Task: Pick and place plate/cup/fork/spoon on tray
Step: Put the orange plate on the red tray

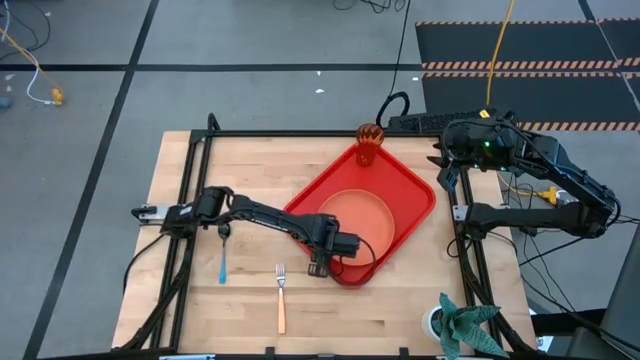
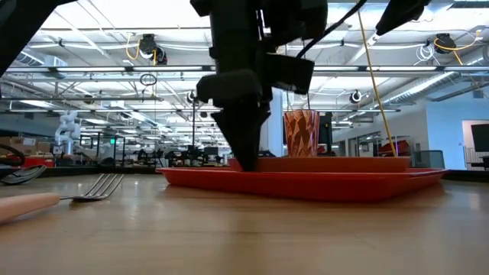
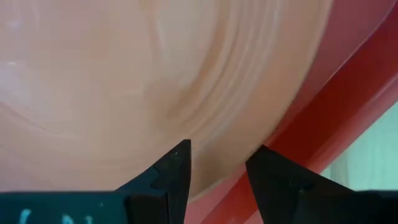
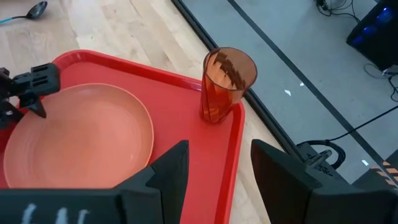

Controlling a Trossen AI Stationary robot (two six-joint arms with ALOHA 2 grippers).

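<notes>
So we've got the plate (image 1: 357, 217) sitting flat in the tray (image 1: 410, 185), and the cup (image 1: 370, 143) standing upright in the tray's far corner. Left gripper (image 1: 322, 262) is down at the plate's near edge, fingers parted with the plate's rim between them. Right gripper (image 1: 446, 166) waits off beside the tray, fingers spread, empty. Fork (image 1: 281, 297) and spoon (image 1: 223, 253) lie on the table (image 1: 180, 200).

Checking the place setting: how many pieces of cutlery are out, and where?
2. The orange-handled metal fork lies on the bare wooden table, near its front edge. The blue-handled spoon lies to its left, also off the red plastic tray. None looks hidden.
</notes>
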